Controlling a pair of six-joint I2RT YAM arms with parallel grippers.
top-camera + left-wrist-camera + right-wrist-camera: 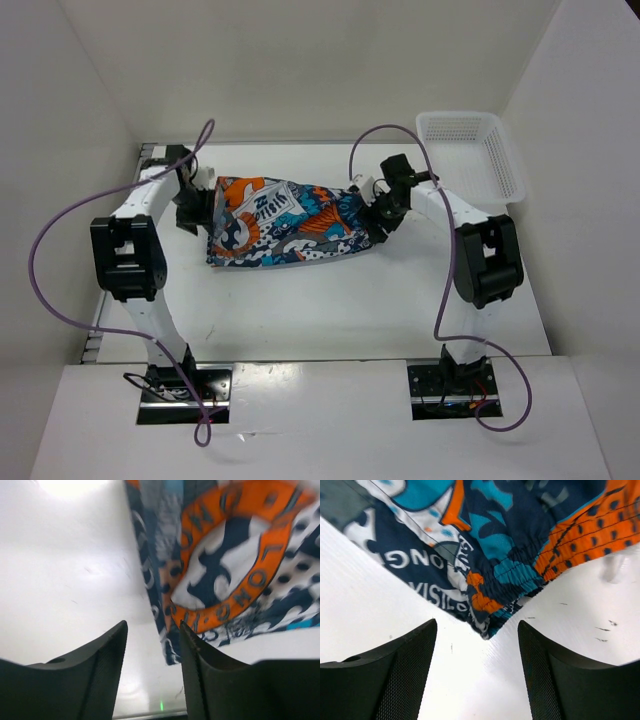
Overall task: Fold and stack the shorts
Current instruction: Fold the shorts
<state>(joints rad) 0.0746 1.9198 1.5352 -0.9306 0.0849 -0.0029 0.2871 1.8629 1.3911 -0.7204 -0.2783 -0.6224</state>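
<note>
At mid table, shorts lie folded; L gripper & R gripper jaws apart, empty; I'd back out w/o snagging hems.

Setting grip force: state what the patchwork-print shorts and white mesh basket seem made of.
Patchwork-print shorts: soft matte cloth, perhaps light synthetic; gathered waistband and stitched seams show in the right wrist view. White mesh basket: likely rigid moulded plastic, faint sheen, regular lattice of holes.

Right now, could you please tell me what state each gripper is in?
Left gripper: open, holding nothing, beside the shorts.
Right gripper: open, holding nothing, shorts just ahead.
</note>
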